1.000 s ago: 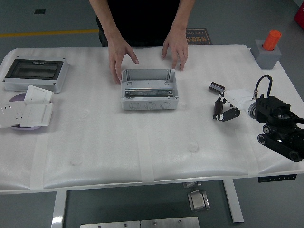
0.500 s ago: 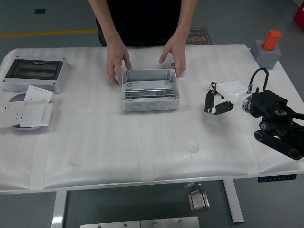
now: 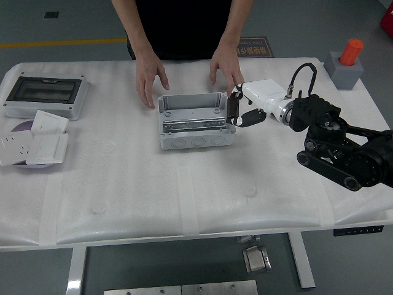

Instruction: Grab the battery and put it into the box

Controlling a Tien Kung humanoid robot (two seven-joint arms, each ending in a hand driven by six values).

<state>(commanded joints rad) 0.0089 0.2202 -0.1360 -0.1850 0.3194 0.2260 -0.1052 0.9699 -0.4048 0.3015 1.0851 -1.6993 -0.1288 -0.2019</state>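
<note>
An open grey box (image 3: 195, 131) stands in the middle of the table with a metal rail inside. My right hand (image 3: 239, 113) reaches in from the right and hovers at the box's right edge. Its fingers are curled around a small dark cylindrical battery (image 3: 233, 109), held roughly upright just above the box's right wall. A person stands at the far side. One of the person's hands (image 3: 147, 75) rests on the table behind the box's left corner, the other (image 3: 225, 64) behind its right corner. My left arm is out of view.
A grey enclosure with a dark lid (image 3: 44, 95) lies at the far left. White switch plates (image 3: 34, 140) sit in front of it. An orange cylinder on a grey block (image 3: 346, 63) stands at the far right corner.
My right hand has carried the battery from the table's right side leftward and up to the box's right edge. The person's hands have drawn back slightly from the box.
</note>
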